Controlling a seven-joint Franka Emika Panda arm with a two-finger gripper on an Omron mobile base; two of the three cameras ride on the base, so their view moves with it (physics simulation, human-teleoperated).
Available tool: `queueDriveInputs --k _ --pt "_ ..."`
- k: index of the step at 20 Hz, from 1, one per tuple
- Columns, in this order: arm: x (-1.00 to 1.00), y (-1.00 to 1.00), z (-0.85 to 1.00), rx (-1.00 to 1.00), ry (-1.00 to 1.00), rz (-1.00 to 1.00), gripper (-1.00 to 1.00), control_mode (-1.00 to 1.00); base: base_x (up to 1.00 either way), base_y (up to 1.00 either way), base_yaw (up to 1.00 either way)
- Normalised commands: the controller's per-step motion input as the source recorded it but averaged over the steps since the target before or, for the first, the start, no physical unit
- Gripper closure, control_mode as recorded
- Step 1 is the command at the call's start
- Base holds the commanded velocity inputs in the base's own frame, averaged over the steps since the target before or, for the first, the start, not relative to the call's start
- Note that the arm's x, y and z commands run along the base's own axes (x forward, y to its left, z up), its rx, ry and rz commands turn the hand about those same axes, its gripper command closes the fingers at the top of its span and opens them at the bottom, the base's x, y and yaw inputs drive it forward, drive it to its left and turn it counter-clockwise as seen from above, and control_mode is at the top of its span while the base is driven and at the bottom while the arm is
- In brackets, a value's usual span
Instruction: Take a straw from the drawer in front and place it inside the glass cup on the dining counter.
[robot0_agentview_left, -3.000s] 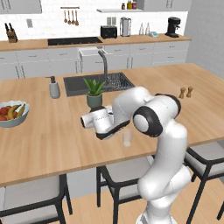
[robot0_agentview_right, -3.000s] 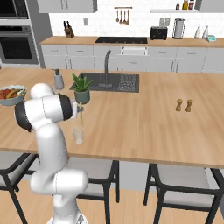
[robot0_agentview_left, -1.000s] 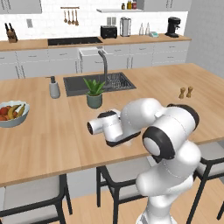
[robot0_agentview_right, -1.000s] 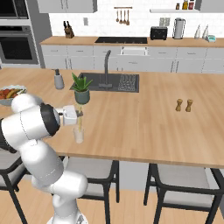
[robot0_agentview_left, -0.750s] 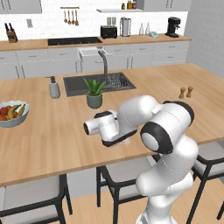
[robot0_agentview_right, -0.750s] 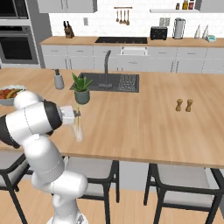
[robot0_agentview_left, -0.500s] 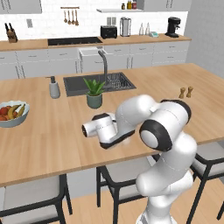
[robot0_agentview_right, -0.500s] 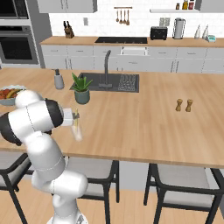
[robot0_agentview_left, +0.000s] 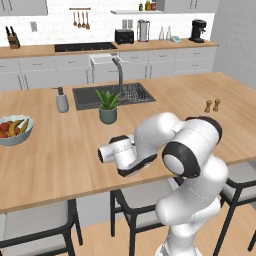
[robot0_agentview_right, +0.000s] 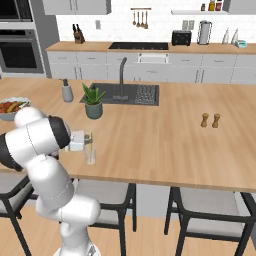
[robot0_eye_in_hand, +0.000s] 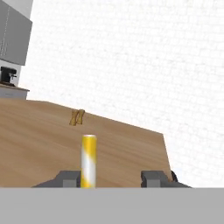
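Now I see my gripper (robot0_eye_in_hand: 111, 178) part-open, jaws apart, straw (robot0_eye_in_hand: 89, 161) by one fingertip, apparently released upright into the glass cup (robot0_agentview_right: 90, 155) just below, on the tabletop (robot0_agentview_right: 165, 130).

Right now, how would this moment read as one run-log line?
stage: straw release | hand: open, above cup | straw: upright in cup | cup: on counter, near front edge

Counts on and around the tabletop (robot0_agentview_right: 165, 145)

One glass cup (robot0_agentview_right: 90, 156), one straw (robot0_eye_in_hand: 89, 161), one potted plant (robot0_agentview_right: 93, 102), one soap bottle (robot0_agentview_right: 67, 91), one fruit bowl (robot0_agentview_left: 13, 131) — two small shakers (robot0_agentview_right: 210, 120), and three stools (robot0_agentview_right: 212, 212) in the right base view.
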Motion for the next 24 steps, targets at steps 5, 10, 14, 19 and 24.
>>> queueDriveInputs --k 5,10,14,19,24 --pt "-0.05 -0.25 -0.07 0.0 0.0 0.0 -1.0 -1.0 0.0 0.0 0.0" --pt "-0.28 -0.02 0.22 0.02 -0.02 0.0 -1.0 -1.0 0.0 0.0 0.0" --pt "-0.51 0.08 0.87 0.13 -0.04 0.02 -1.0 -1.0 0.0 0.0 0.0" --pt "-0.02 0.2 1.0 0.16 -0.08 0.04 -1.0 -1.0 0.0 0.0 0.0" --pt "-0.02 0.12 1.0 0.14 -0.1 0.07 -1.0 -1.0 0.0 0.0 0.0"
